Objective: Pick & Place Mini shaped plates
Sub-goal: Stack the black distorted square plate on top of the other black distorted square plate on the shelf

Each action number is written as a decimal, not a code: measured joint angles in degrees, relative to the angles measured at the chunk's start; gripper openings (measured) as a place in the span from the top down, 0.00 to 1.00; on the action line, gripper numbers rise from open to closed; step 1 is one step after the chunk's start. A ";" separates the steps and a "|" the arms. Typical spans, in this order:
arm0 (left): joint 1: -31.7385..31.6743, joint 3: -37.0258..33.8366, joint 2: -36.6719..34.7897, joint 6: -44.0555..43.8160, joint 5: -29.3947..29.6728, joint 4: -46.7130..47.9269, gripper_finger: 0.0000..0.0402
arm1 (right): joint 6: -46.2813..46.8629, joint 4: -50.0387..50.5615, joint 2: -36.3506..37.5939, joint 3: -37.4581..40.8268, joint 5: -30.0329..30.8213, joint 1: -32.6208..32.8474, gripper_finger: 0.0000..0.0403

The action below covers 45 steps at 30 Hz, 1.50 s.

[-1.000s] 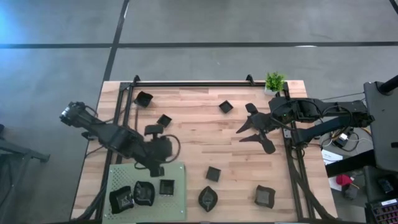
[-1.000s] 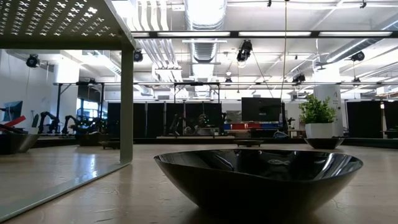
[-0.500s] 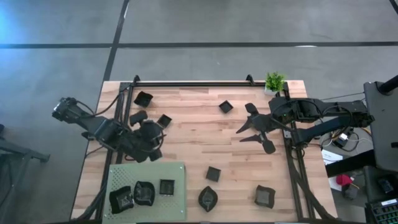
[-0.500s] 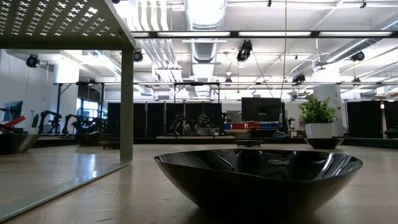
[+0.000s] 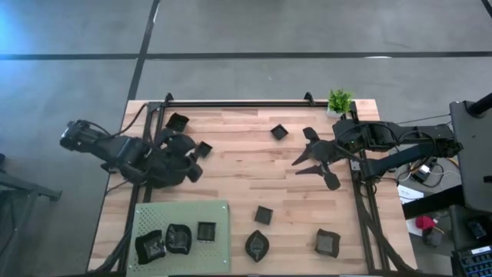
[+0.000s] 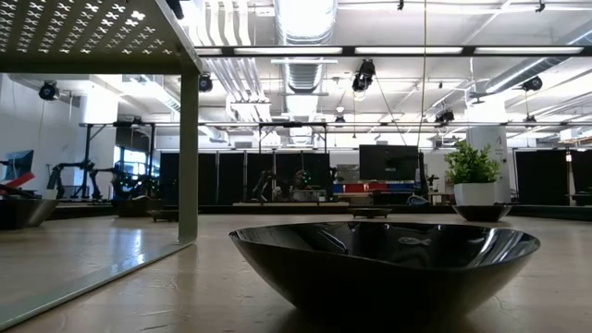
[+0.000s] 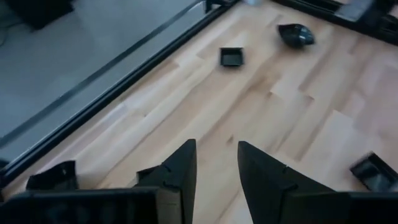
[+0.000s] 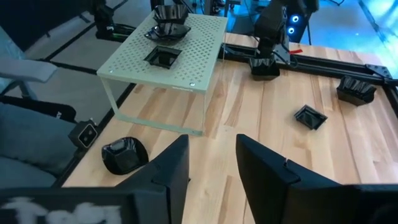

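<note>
The light green perforated stand (image 5: 183,235) carried three mini shaped plates (image 5: 177,238), well apart from both sets of jaws. The left gripper (image 5: 191,151) hung over the wooden table (image 5: 246,173) with its fingers (image 7: 180,168) parted a little and nothing between them; a small square plate (image 5: 203,148) lay just beside it. The right gripper (image 5: 311,160) stood open and empty, another square plate (image 5: 279,132) lying near its jaws.
</note>
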<state>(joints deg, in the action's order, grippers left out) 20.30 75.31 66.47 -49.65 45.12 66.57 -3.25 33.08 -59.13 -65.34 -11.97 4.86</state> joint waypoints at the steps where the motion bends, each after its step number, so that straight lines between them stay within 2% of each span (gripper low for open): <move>1: -0.97 -0.19 0.01 -0.56 0.02 0.01 0.73 | 0.11 0.00 0.00 0.00 0.00 0.00 0.71; 10: -9.09 -0.51 0.02 -2.19 -0.20 0.55 0.73 | 0.27 0.02 0.00 0.00 0.02 0.00 0.88; 15: -14.99 -0.59 0.10 -6.22 -0.80 6.13 0.73 | 0.29 0.05 0.00 0.00 0.02 0.00 0.97; 20: -22.37 -0.68 0.68 -11.18 -4.42 13.17 0.73 | 0.29 0.04 0.00 0.00 0.02 -0.02 0.98; 26: -29.05 -3.05 1.32 -11.73 -7.11 14.01 0.73 | 0.29 0.07 0.00 0.00 0.03 -0.02 0.98; 34: -31.07 -10.21 1.30 -12.87 -6.64 11.49 0.73 | -0.19 0.22 0.00 0.00 0.02 -0.04 0.98; 45: -33.79 -16.37 1.15 -11.89 -6.71 6.48 0.73 | -0.19 0.37 0.00 0.00 0.04 -0.04 0.98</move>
<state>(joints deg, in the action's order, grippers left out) -13.49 58.94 67.61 -61.54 38.41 73.05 -3.44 33.45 -59.13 -65.34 -11.92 4.82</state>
